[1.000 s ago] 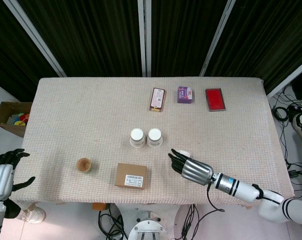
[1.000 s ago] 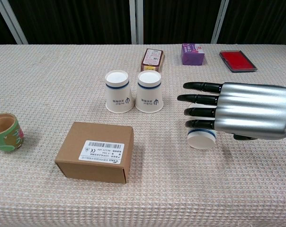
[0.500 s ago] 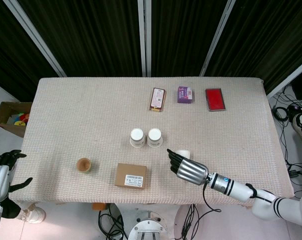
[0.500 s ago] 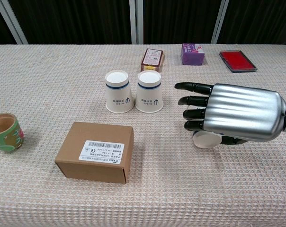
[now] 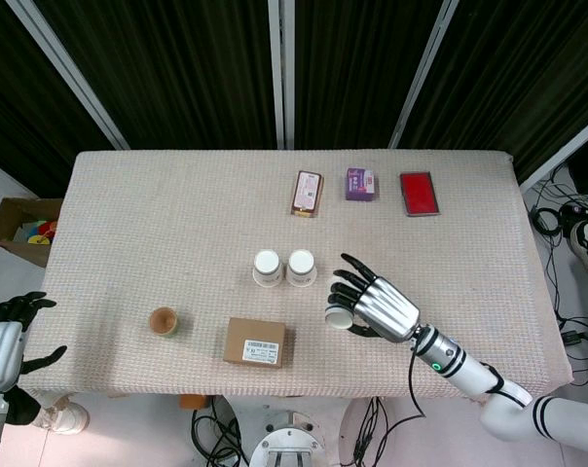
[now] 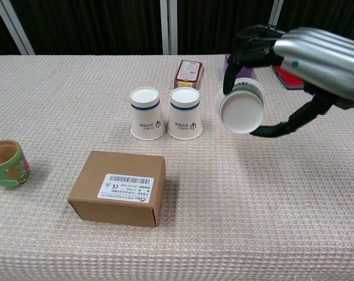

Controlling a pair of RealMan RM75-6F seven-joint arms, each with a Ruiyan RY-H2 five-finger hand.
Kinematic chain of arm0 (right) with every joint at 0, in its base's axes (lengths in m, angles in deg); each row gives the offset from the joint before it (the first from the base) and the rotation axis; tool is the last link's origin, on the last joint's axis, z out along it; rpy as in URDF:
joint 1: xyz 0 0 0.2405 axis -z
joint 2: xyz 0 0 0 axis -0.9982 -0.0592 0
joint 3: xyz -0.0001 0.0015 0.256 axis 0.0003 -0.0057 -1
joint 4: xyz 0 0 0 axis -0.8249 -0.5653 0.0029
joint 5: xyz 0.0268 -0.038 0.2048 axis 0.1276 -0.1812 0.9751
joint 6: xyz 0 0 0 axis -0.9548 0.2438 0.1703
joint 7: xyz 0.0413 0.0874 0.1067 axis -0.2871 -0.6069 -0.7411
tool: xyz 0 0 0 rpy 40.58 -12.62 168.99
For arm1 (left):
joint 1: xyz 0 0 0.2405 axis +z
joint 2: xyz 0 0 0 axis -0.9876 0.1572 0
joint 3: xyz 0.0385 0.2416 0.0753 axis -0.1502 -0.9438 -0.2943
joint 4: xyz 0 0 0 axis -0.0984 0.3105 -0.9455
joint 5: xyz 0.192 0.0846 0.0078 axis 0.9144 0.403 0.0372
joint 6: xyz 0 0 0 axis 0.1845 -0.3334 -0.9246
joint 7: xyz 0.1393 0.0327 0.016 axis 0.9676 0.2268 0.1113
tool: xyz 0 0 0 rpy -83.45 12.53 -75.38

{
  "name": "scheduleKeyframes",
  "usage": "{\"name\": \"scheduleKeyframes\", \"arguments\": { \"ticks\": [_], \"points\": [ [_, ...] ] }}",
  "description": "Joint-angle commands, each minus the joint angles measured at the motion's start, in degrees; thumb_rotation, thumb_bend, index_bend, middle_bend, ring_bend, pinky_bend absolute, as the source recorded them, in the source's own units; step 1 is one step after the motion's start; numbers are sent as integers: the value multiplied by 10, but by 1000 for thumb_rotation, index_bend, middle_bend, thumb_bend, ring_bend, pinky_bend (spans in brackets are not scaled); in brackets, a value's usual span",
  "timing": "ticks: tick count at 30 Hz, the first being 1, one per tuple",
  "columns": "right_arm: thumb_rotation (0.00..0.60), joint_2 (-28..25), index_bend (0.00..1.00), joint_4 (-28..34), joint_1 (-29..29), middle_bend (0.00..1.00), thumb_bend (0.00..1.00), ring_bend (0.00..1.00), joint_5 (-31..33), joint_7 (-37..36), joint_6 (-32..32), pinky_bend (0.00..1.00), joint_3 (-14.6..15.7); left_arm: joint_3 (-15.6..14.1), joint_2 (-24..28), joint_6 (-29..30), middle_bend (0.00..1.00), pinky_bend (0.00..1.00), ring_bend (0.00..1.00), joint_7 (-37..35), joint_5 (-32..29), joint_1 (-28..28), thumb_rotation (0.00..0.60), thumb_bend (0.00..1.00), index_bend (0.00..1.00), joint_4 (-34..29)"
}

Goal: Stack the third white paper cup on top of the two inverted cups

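Note:
Two inverted white paper cups (image 5: 267, 268) (image 5: 301, 268) stand side by side mid-table; in the chest view they are the left cup (image 6: 147, 113) and the right cup (image 6: 184, 113). My right hand (image 5: 377, 306) (image 6: 306, 55) holds the third white paper cup (image 6: 241, 107) (image 5: 337, 314) in the air, tilted, its flat bottom facing the chest camera, to the right of the pair and above the cloth. The left hand (image 5: 7, 336) hangs off the table's left edge, fingers apart and holding nothing.
A brown cardboard box (image 6: 118, 188) lies in front of the cups. A small orange-green cup (image 6: 7, 163) stands at the left. At the back lie a brown packet (image 6: 188, 72), a purple box (image 5: 360, 183) and a red case (image 5: 419, 193).
My right hand closed on the third cup on the table and lifted it off the cloth, tilting it. The left hand barely moved.

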State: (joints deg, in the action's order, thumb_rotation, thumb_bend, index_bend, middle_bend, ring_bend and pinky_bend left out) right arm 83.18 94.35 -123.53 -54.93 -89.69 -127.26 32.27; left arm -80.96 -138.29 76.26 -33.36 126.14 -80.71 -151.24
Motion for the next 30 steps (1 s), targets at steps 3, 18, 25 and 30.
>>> {"name": "scheduleKeyframes", "arguments": {
  "ticks": [3, 18, 25, 30],
  "points": [
    [600, 2, 558, 102, -10, 426, 182, 189, 169, -201, 51, 98, -86, 0, 0, 1, 227, 230, 213, 0, 4, -1, 600, 50, 317, -3],
    [600, 28, 554, 165, -112, 399, 206, 189, 510, -176, 270, 62, -230, -2, -5, -15, 227, 229, 213, -15, 3, -7, 600, 50, 317, 8],
    [600, 36, 538, 164, -175, 378, 207, 180, 637, -53, 274, 36, -248, 2, -10, -22, 227, 229, 213, -15, -10, -8, 600, 49, 317, 24],
    [600, 51, 520, 161, -212, 362, 207, 173, 703, 28, 256, 35, -241, 2, -13, -28, 227, 229, 213, -28, -11, -11, 600, 49, 317, 32]
  ]
}}
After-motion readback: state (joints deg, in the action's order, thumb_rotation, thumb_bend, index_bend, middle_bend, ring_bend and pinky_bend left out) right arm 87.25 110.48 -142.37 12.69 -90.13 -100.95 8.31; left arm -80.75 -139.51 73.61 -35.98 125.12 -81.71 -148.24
